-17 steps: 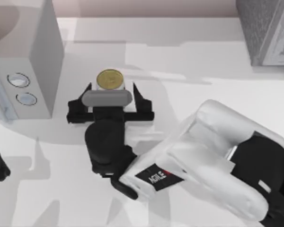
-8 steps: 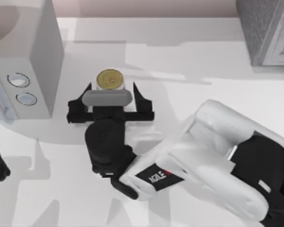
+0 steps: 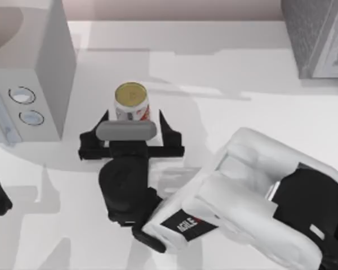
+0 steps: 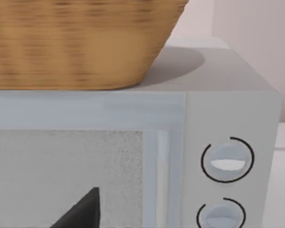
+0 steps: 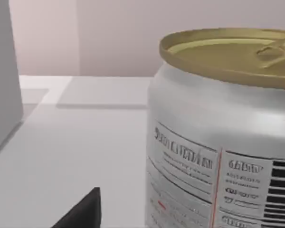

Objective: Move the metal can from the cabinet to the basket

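Here, one metal can (image 3: pixel 130 100), one basket (image 4: pixel 76 42).

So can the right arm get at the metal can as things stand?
Probably yes. The metal can stands upright on the table, just ahead of the right gripper, whose fingers are spread wider than the can, with nothing between them.

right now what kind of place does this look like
Likely a simulated kitchen counter: a white table holds a microwave with two dials and a wicker basket on top, a tin can, and a grey cabinet.
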Robot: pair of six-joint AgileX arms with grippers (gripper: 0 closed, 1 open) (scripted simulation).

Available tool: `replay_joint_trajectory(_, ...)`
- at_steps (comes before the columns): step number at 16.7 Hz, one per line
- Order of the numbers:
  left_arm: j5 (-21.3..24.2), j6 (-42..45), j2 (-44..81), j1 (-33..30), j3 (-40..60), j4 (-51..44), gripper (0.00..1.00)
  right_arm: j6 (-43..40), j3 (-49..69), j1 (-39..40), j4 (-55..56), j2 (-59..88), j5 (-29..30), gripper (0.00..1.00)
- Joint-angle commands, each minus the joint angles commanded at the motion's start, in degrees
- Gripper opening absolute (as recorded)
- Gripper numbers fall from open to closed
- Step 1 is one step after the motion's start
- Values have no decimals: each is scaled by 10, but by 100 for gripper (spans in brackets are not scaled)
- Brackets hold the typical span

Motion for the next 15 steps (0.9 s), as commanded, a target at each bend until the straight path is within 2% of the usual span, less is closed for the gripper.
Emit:
replay_joint_trajectory(6, 0, 0, 0, 0, 0, 0, 100, 6, -96, 71, 57, -40, 68, 100)
replay_joint_trajectory(11, 0, 0, 0, 0, 0, 0, 100, 6, -96, 68, 57, -38, 67, 100)
replay_joint_trajectory(15, 0, 0, 0, 0, 0, 0, 100, 5, -147, 56, 89, -56, 55, 100)
